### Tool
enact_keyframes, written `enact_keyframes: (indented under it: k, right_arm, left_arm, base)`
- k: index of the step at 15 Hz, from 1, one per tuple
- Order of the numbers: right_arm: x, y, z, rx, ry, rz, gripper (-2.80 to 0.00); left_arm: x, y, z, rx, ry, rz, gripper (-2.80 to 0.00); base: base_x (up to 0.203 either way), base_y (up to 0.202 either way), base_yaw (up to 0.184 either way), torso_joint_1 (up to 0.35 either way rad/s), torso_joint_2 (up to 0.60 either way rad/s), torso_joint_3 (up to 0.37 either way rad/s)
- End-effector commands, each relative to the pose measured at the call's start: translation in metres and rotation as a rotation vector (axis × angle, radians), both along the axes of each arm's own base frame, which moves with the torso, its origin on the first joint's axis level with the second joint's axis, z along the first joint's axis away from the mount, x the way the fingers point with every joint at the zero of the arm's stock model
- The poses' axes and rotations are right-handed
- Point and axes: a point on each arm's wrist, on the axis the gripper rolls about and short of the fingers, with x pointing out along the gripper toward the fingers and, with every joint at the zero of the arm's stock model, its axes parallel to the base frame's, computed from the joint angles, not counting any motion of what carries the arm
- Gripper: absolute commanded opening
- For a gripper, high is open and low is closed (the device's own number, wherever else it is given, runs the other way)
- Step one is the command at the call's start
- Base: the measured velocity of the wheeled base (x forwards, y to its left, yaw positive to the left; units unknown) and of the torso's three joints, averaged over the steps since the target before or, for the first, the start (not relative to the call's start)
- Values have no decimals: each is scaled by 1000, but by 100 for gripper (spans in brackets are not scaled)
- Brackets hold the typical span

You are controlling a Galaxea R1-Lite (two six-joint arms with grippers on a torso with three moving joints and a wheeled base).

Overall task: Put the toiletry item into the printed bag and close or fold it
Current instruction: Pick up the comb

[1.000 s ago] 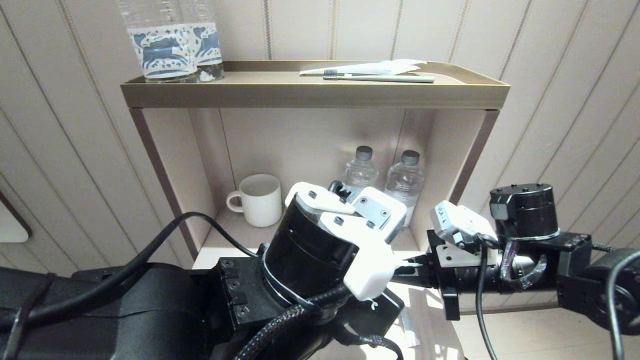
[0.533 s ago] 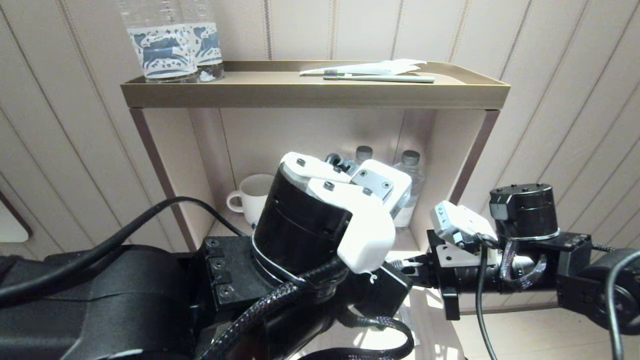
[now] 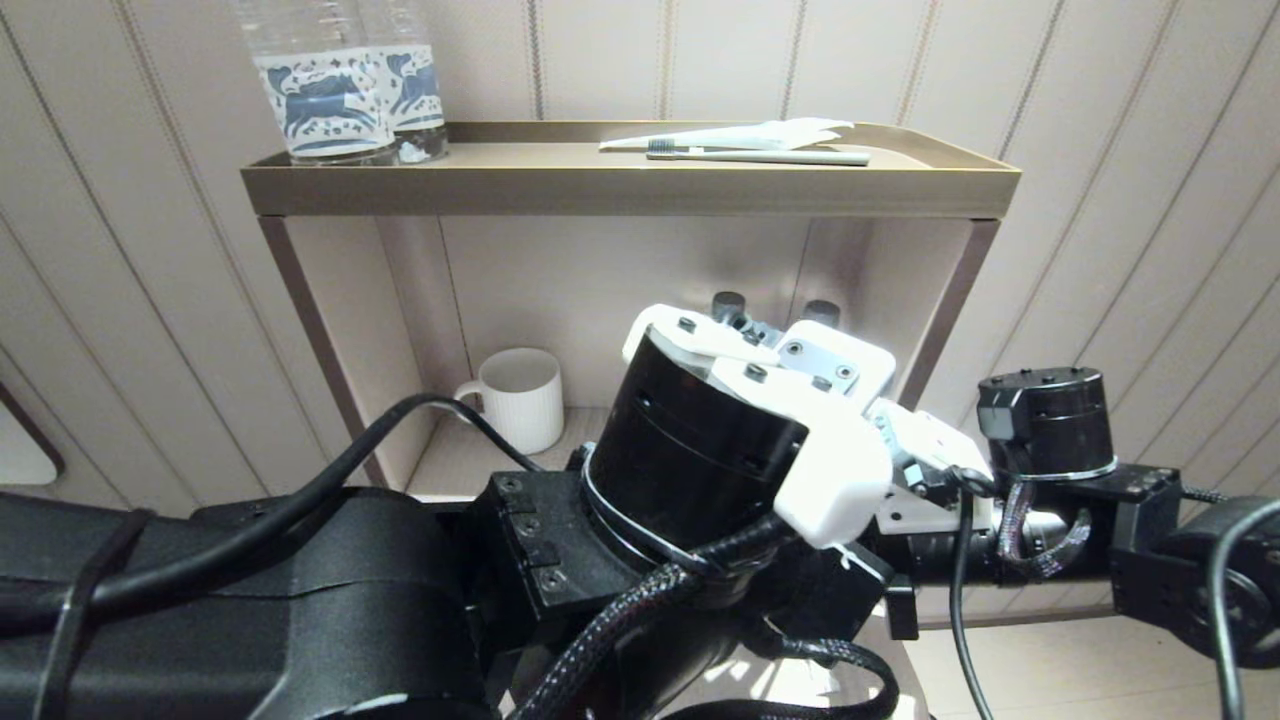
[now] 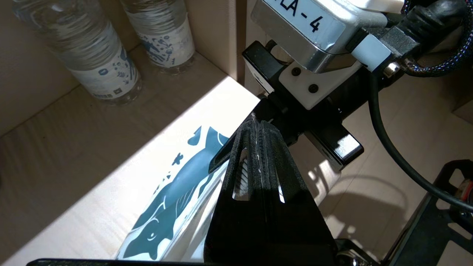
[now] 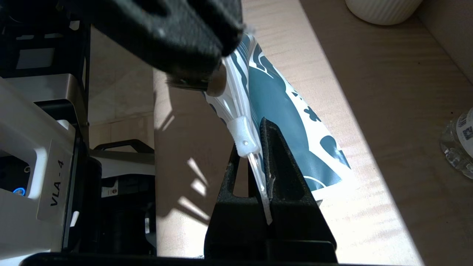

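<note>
The printed bag point(image 4: 173, 192) point(image 5: 281, 111), white with teal shapes, hangs just above the sunlit lower shelf board point(image 4: 74, 147). My left gripper point(image 4: 257, 123) is shut on one stretch of its top edge. My right gripper point(image 5: 255, 147) is shut on the same edge, just behind the white slider point(image 5: 242, 137). The two sets of jaws nearly meet. In the head view my left wrist point(image 3: 720, 450) hides the bag and both sets of jaws. The toiletry item is hidden from view.
A gold tray point(image 3: 620, 190) tops the shelf, holding a grey-green toothbrush point(image 3: 770, 157), a white wrapper point(image 3: 770, 133) and two bottles point(image 3: 340, 90). A white cup point(image 3: 520, 398) and water bottles point(image 4: 99, 55) stand at the back of the lower shelf. Side walls close in the shelf.
My left wrist has risen and swung right, closer to the right gripper. It now covers the lower-shelf bottles and the edge of the right wrist camera. The right arm has stayed put.
</note>
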Motion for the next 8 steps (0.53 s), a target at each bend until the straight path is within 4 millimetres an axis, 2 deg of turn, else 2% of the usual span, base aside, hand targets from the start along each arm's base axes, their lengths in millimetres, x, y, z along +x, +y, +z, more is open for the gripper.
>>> enact_keyframes:
  k: [1,8]
  right_arm:
    - [1,1,-1,1,-1,6,-280]
    - [0,0,-1,1,0,7,-280]
  left_arm:
    - [0,-3,-5,11,4,-2,-280]
    - [-1,0,-13,35,21,2,-280]
  base:
    - [0,0,0,0,0,0]
    - [0,0,0,0,0,0]
